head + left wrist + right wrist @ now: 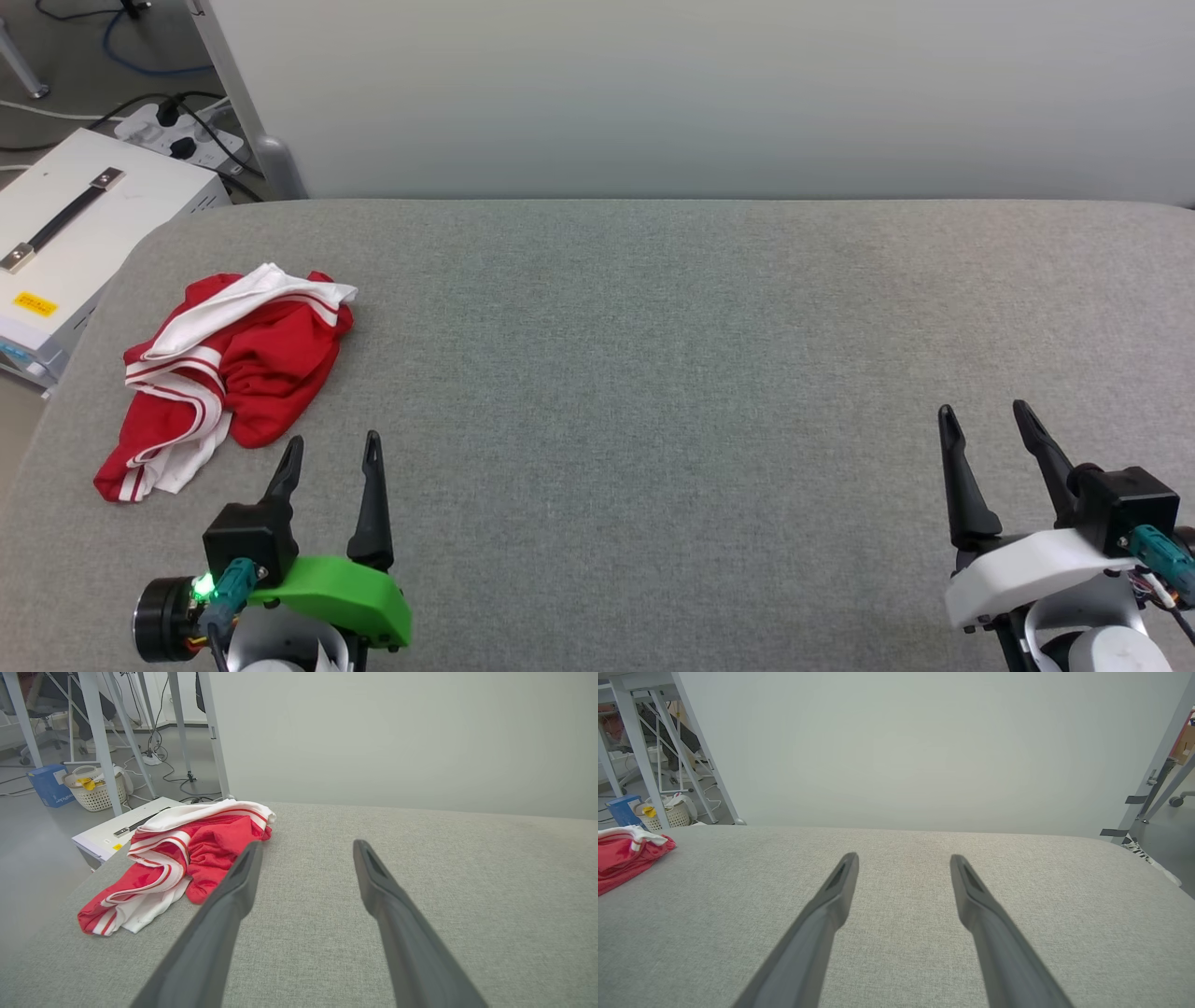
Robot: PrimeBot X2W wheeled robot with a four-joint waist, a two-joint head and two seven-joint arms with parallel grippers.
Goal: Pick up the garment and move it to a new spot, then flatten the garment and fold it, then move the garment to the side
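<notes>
The garment (229, 373) is a red shirt with white striped trim, lying crumpled in a heap near the left edge of the grey table (653, 373). My left gripper (334, 450) hovers open just in front and to the right of it, with nothing between its fingers. In the left wrist view the garment (187, 858) lies left of the open left gripper (306, 849), its red edge next to the left fingertip. My right gripper (982, 417) stands open at the lower right, far from the garment. In the right wrist view the open right gripper (903, 861) points over bare cloth and the garment (626, 856) shows at the far left.
A pale wall panel (700, 93) rises behind the table's far edge. Off the left edge sit a white box with a black handle (65, 233) and a power strip (182, 131) with cables. On the floor beyond stand a laundry basket (93, 791) and metal frame legs (100, 742).
</notes>
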